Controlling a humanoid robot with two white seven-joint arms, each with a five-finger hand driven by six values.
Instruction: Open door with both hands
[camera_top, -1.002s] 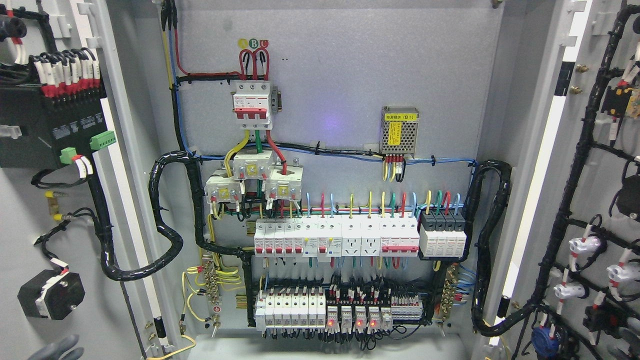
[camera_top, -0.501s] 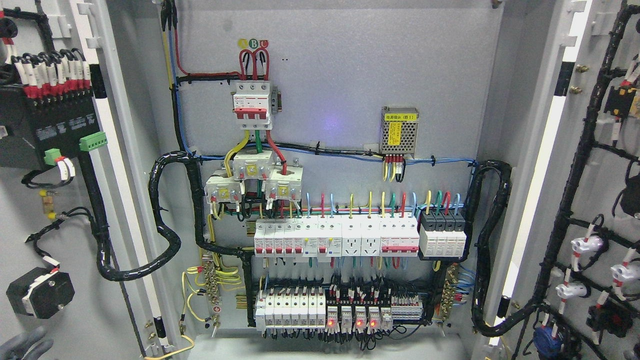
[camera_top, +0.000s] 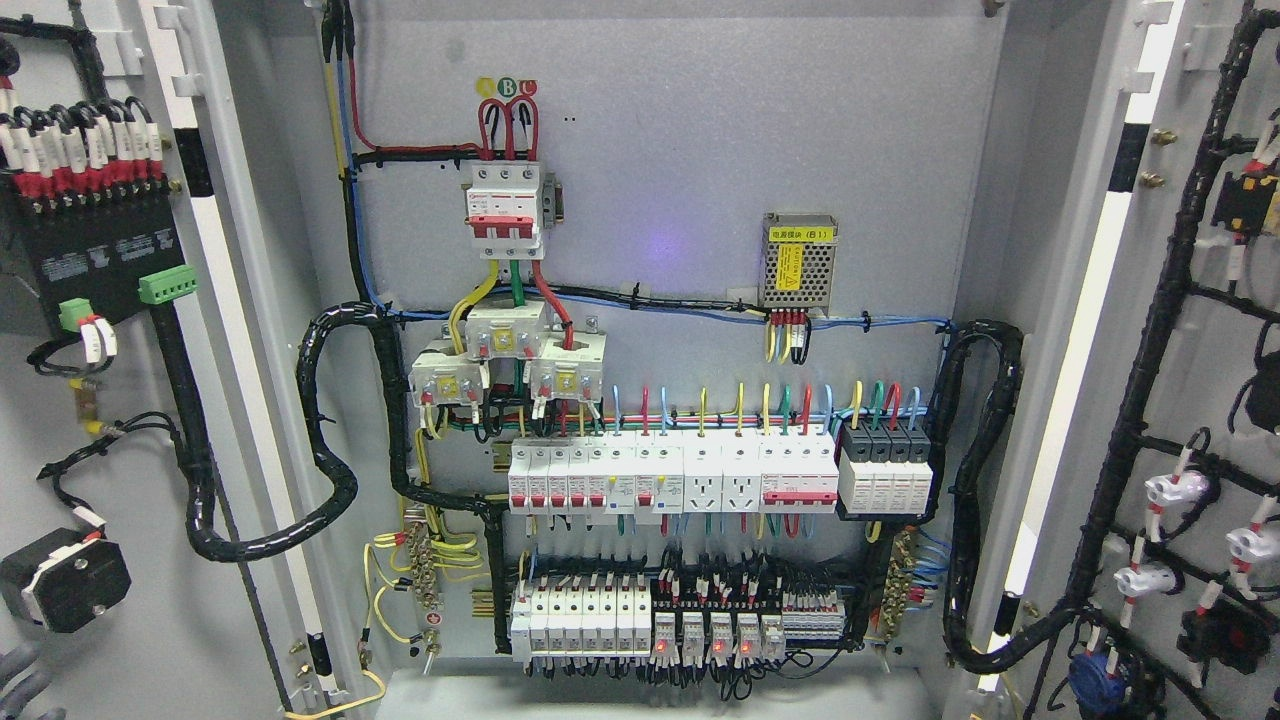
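Only the grey fingertips of the left hand (camera_top: 22, 680) show, at the lower left corner against the inner face of the left grey metal cabinet door (camera_top: 110, 450); whether they are apart or curled around anything cannot be told. The right hand is out of sight. Both doors stand swung wide: the left one carries a black terminal module (camera_top: 95, 250) with red-and-white wire ends and green connectors, and a black rotary switch body (camera_top: 65, 580) lower down. The right grey metal cabinet door (camera_top: 1215, 400) bears black looms and white lamp sockets. Between them, the grey back panel (camera_top: 700, 150) holds white circuit breakers (camera_top: 670, 480) in rows.
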